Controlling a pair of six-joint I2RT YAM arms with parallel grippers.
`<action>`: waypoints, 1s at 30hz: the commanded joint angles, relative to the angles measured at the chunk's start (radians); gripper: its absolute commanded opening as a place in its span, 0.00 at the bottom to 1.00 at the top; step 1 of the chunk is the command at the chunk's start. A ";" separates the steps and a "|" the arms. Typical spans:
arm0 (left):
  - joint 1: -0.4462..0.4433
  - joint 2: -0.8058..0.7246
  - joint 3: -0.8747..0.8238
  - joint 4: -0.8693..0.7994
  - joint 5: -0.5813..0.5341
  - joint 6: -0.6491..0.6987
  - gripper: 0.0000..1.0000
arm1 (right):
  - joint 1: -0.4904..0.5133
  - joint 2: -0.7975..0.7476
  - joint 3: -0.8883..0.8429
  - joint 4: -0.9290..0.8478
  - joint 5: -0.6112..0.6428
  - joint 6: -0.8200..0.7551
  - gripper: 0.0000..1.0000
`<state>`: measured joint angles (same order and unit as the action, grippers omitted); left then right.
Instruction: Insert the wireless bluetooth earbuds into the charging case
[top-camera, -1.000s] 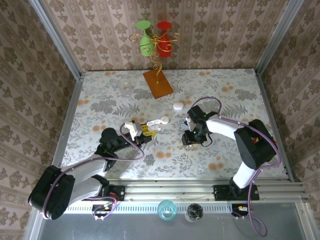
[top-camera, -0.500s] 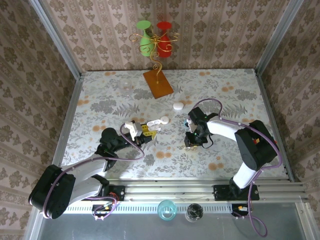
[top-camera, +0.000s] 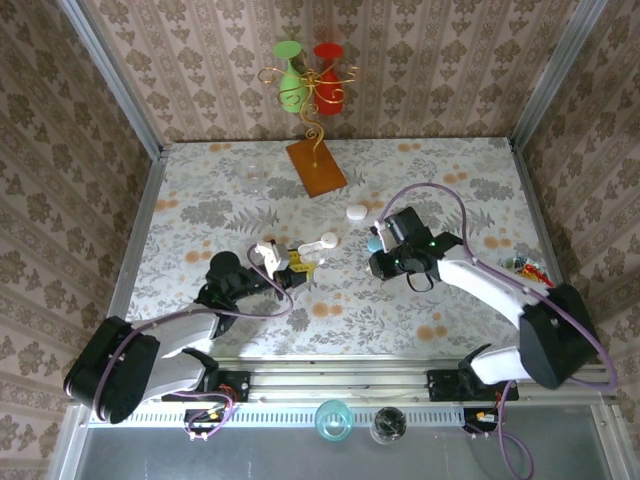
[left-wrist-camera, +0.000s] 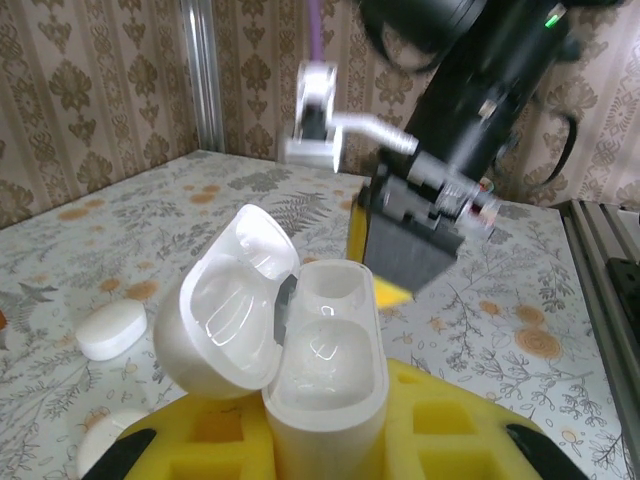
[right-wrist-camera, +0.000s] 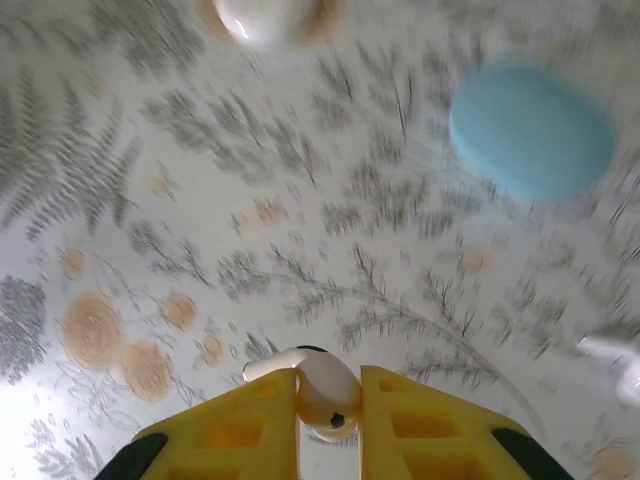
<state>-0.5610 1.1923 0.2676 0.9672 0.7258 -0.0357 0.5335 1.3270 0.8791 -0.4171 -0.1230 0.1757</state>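
Note:
The white charging case stands upright with its lid swung open toward the back. My left gripper is shut on its lower body between yellow pads. From above, the case sits at the tip of the left gripper, left of centre. My right gripper is shut on one white earbud, with the stem poking left, lifted above the flowered table. In the top view the right gripper hangs a short way right of the case; in the left wrist view its dark head looms behind the case.
A light-blue pebble case lies by the right gripper. A white case lies farther back. Two white pebble pieces lie behind and to the right of the held case. A wooden-based stand with red and green glasses stands at the back.
The right gripper closed on the earbud and rose off the table, shifting slightly toward the back. Its elbow swung out to the right. The left gripper kept holding the case.

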 joint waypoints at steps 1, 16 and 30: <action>0.009 0.024 0.044 -0.016 0.052 -0.001 0.07 | 0.038 -0.112 -0.014 0.110 0.111 -0.143 0.18; 0.004 0.111 0.100 -0.032 0.090 -0.074 0.08 | 0.234 -0.087 0.206 0.142 0.177 -0.424 0.17; 0.004 0.090 0.113 -0.049 0.051 -0.107 0.08 | 0.328 0.034 0.273 0.176 0.192 -0.472 0.17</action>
<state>-0.5610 1.3025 0.3496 0.9108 0.7784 -0.1165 0.8490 1.3529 1.1194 -0.2676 0.0483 -0.2741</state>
